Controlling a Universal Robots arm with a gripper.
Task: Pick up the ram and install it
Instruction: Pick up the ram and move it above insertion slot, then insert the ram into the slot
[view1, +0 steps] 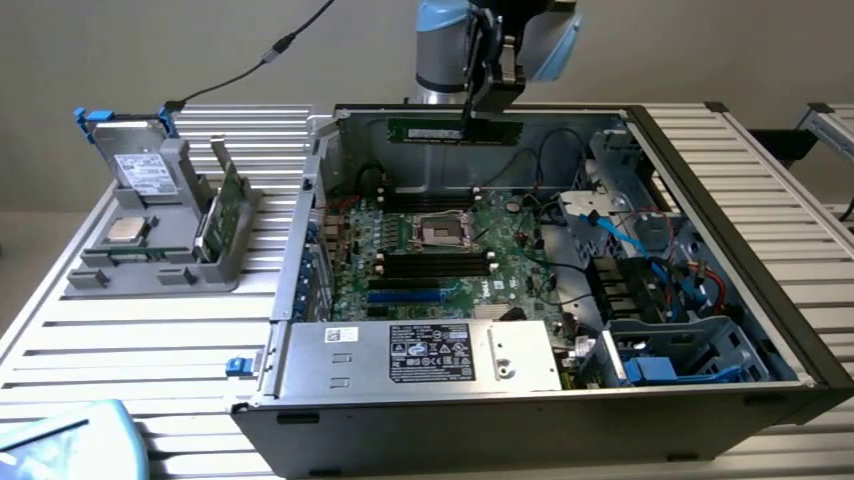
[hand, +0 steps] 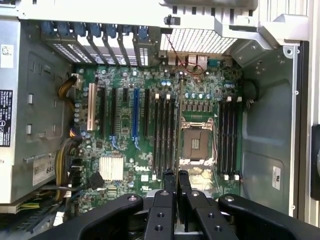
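Exterior view's left: grey holder (view1: 154, 265) on the bench (view1: 160, 340), carrying a drive (view1: 144, 175) and a silver processor (view1: 127, 230); centre: open computer case (view1: 534, 420), motherboard (view1: 441, 250) exposed; above it, end effector (view1: 483, 115) clamped on the ram (view1: 441, 131), held level; wrist view: ram edge-on between the fingers (hand: 169, 185).

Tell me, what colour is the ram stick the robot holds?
Green. The ram, held in the pincer, shows best in the exterior view.
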